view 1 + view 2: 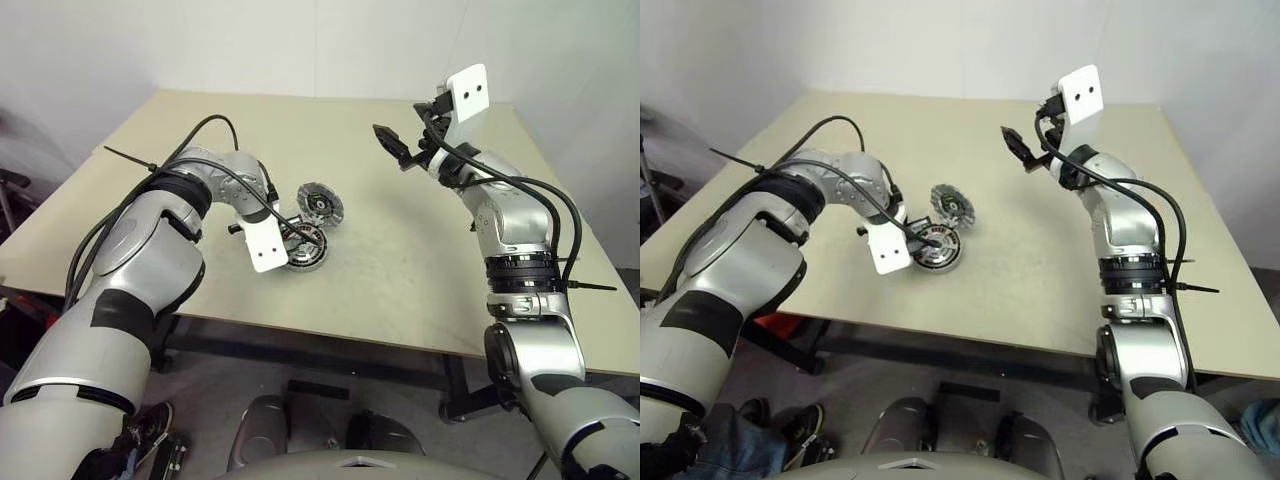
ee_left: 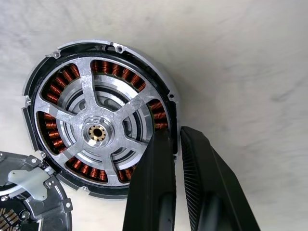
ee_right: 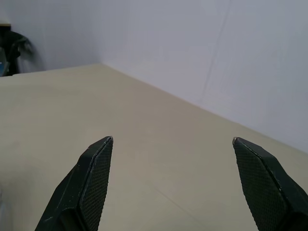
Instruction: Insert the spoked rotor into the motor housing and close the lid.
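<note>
The spoked rotor [image 2: 98, 132] sits inside the motor housing [image 2: 153, 66], and copper windings show between its spokes. The housing [image 1: 308, 250] lies on the table near the front edge. The lid [image 1: 320, 205] rests just behind it, touching it and tilted up; the left wrist view catches its edge [image 2: 33, 192]. My left gripper [image 2: 175, 131] points down, shut, with its tips at the housing's rim; a white plate on the wrist hides it from the head views. My right gripper [image 1: 410, 125] hangs high over the table's far right, open and empty [image 3: 172, 139].
The beige table [image 1: 400, 270] stands against a white wall at the back. Its front edge runs close to the housing. A black cable tie [image 1: 125, 155] sticks out from my left arm over the table's left side.
</note>
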